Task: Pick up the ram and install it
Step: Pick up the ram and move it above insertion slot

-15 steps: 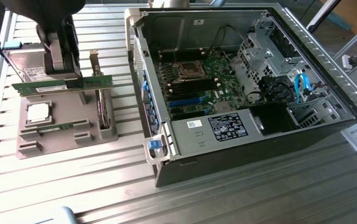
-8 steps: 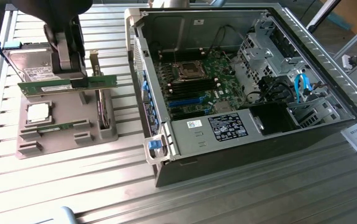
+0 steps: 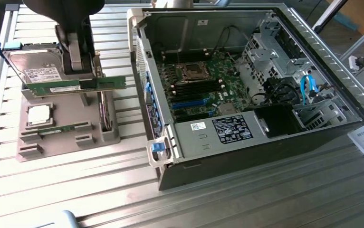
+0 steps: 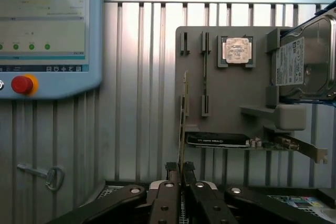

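The ram [image 3: 106,84] is a thin green stick with a white label, held level above the grey parts holder [image 3: 62,142]. My gripper [image 3: 81,80] is shut on its middle, coming down from above. In the wrist view the fingers [image 4: 169,182] pinch the ram [image 4: 183,124], which shows edge-on. A second ram stick [image 3: 62,129] lies in a slot of the holder. At the exterior view's right stands the open computer case [image 3: 334,71], with the motherboard [image 3: 198,83] and its dark memory slots [image 3: 195,88] apart from the gripper.
The holder also carries a silver processor chip [image 3: 39,114], a hard drive [image 3: 33,66] and an upright card with a bracket [image 4: 252,141]. A teach pendant with a red button [image 4: 22,84] and a key [image 4: 47,174] lie on the slatted metal table [image 3: 245,204].
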You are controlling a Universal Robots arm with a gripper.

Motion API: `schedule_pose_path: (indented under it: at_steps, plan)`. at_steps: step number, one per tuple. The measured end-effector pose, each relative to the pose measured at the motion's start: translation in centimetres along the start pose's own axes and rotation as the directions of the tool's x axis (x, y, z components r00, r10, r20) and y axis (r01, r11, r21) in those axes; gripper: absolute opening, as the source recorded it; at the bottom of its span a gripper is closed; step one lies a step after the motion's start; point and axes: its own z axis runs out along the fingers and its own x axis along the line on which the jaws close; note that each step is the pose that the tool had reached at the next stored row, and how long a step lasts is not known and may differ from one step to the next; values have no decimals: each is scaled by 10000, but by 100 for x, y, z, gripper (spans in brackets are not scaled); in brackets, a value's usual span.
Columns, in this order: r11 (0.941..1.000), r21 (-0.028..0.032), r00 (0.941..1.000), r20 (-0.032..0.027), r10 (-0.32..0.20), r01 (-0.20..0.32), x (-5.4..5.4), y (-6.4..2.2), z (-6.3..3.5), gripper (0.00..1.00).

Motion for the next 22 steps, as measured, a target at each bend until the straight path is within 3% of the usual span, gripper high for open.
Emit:
schedule_pose_path:
  at_steps: [15, 18, 19, 22]
  plan:
    - [9999, -10, 9999, 3, 120, -120, 10, -365, -9, 14]
    - [9999, -12, 9999, 4, 141, -141, 13, -471, -12, 14]
    - [9999, -15, 9999, 4, 151, -151, 15, -577, -15, 14]
    - [9998, -19, 9998, 5, 175, -175, 18, -717, -18, 14]
